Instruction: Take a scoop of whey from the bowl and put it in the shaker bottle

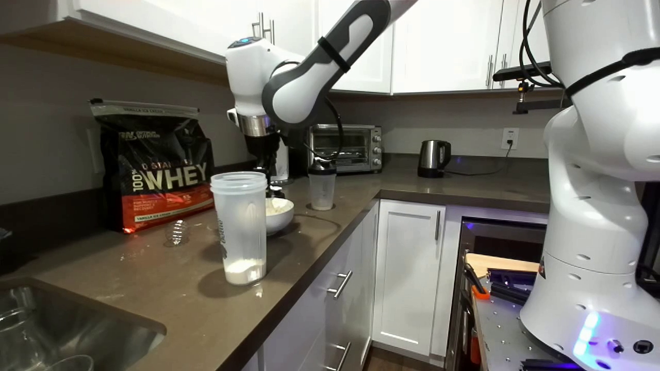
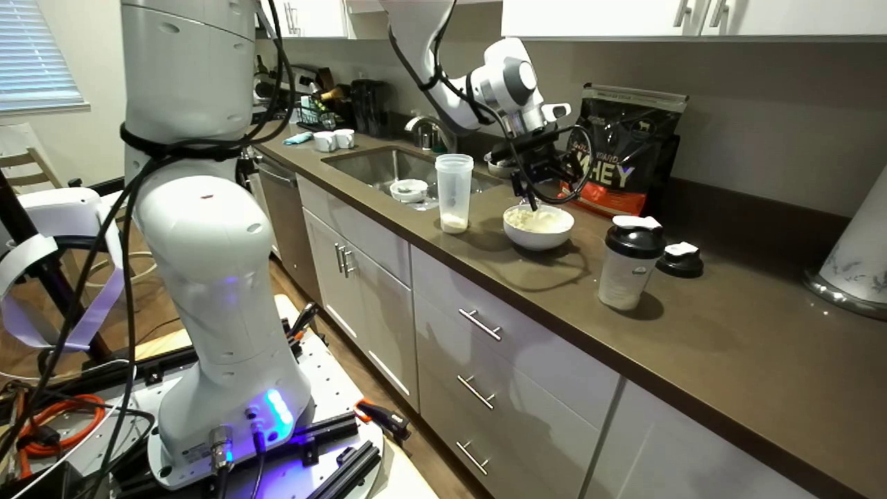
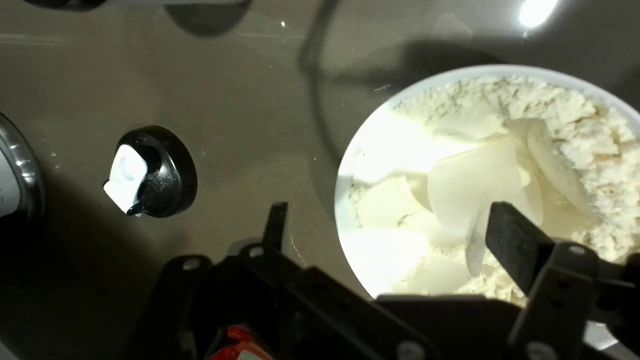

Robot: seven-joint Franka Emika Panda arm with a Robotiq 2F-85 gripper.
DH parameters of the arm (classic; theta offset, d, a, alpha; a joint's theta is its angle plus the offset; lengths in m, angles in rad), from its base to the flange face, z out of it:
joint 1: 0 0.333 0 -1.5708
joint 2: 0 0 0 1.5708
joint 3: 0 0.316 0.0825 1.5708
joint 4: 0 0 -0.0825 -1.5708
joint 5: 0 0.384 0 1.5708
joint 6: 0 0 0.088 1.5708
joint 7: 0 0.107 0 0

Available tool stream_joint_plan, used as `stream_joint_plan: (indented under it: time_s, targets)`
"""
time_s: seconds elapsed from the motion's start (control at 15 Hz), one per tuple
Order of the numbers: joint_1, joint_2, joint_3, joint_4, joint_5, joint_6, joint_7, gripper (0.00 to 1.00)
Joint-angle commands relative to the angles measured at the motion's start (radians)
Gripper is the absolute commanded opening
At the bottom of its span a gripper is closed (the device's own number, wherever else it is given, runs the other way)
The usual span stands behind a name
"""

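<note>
Wrist view: the claw (image 3: 387,214) is spread wide, and the scoop (image 3: 477,175) lies in the whey (image 3: 612,170) in the bowl (image 3: 344,200). In an exterior view the arm (image 1: 308,95) slopes down over the bench (image 1: 170,278), claw pointing down.

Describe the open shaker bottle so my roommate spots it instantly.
Find the brown counter with the sink. Between sink and white bowl stands the shaker bottle, a tall frosted cylinder with pale powder inside. Unlike the black-lidded bottle beyond the bowl, its top is open.
</note>
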State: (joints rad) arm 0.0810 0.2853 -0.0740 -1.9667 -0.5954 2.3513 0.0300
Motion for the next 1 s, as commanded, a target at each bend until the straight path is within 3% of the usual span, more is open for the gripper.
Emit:
stream_joint_plan:
  time_s: [0.0,0.47,0.73,0.93]
  targets:
    - [-0.009,-0.011,0.021,-0.008,0.025,0.017,0.007,1.00]
    - [-0.009,0.017,0.026,0.014,0.118,0.069,0.044,1.00]
    - [0.009,0.031,-0.022,-0.003,0.015,0.242,0.137,1.00]
    - [0.019,0.034,-0.053,-0.008,-0.055,0.279,0.163,1.00]
